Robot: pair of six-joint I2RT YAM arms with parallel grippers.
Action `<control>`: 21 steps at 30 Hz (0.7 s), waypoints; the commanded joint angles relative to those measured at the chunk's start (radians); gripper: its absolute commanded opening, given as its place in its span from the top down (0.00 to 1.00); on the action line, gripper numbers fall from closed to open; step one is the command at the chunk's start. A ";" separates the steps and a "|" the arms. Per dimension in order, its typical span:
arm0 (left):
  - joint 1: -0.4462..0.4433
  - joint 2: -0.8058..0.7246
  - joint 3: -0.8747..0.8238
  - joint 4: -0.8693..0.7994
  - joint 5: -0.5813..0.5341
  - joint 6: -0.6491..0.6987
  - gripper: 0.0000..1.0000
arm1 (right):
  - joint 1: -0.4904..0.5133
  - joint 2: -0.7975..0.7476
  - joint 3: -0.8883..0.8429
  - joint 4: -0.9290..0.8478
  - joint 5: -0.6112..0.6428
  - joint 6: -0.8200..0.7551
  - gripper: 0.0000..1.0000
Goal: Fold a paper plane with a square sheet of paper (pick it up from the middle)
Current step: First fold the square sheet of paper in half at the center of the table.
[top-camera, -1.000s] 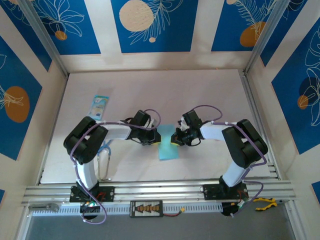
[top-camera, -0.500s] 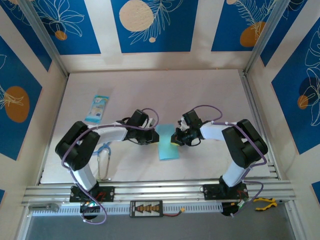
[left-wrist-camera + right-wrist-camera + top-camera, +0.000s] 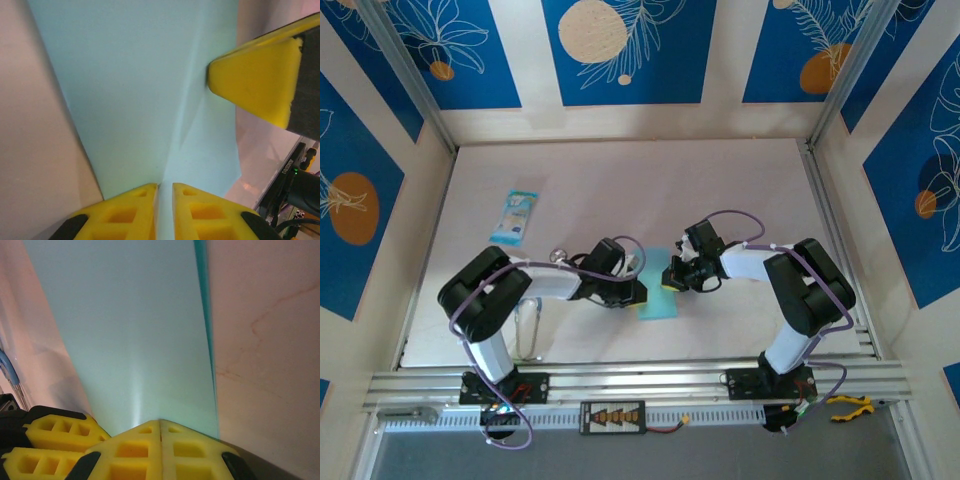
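— What has changed for us?
— Our left fingers [image 3: 131, 207] have slid from the sheet's left edge onto the square sheet of paper [image 3: 661, 305] mid-bench [image 3: 620, 180]. They look slightly parted over its crease.
— And our right fingers [image 3: 192, 447]?
— Still together, pinning the right edge. We judge a fold is being pressed.

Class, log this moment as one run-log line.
sheet: creased, on table | left fingers: slightly parted over its crease | right fingers: shut at its edge

The square sheet of paper [image 3: 658, 303] is plain light blue, the left pincer [image 3: 165, 187] and right pincer [image 3: 160, 422] yellow, the packet [image 3: 515, 216] blue-and-white printed, the worktop [image 3: 620, 180] pale pinkish-white.
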 commanded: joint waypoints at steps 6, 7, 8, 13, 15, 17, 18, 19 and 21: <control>-0.009 -0.102 -0.083 -0.133 -0.042 0.033 0.82 | 0.007 0.040 -0.056 -0.144 0.112 0.005 1.00; -0.010 -0.115 -0.081 -0.132 -0.037 0.028 0.82 | 0.008 0.040 -0.055 -0.144 0.110 0.005 1.00; -0.013 -0.127 -0.074 -0.130 -0.031 0.024 0.82 | 0.008 0.041 -0.055 -0.144 0.110 0.005 1.00; -0.037 -0.139 -0.032 -0.093 -0.011 -0.012 0.82 | 0.009 0.042 -0.055 -0.141 0.110 0.009 1.00; -0.049 -0.118 -0.018 -0.063 0.005 -0.030 0.82 | 0.010 0.044 -0.054 -0.137 0.108 0.011 1.00; -0.064 -0.091 -0.006 -0.052 0.013 -0.036 0.82 | 0.009 0.048 -0.054 -0.134 0.106 0.013 1.00; -0.069 -0.078 -0.004 -0.048 0.016 -0.039 0.82 | 0.011 0.050 -0.054 -0.133 0.104 0.013 1.00; -0.074 -0.069 -0.006 -0.041 0.014 -0.041 0.82 | 0.010 0.052 -0.053 -0.132 0.104 0.014 1.00; -0.081 -0.054 -0.022 -0.025 0.007 -0.052 0.83 | 0.012 0.055 -0.053 -0.131 0.102 0.014 1.00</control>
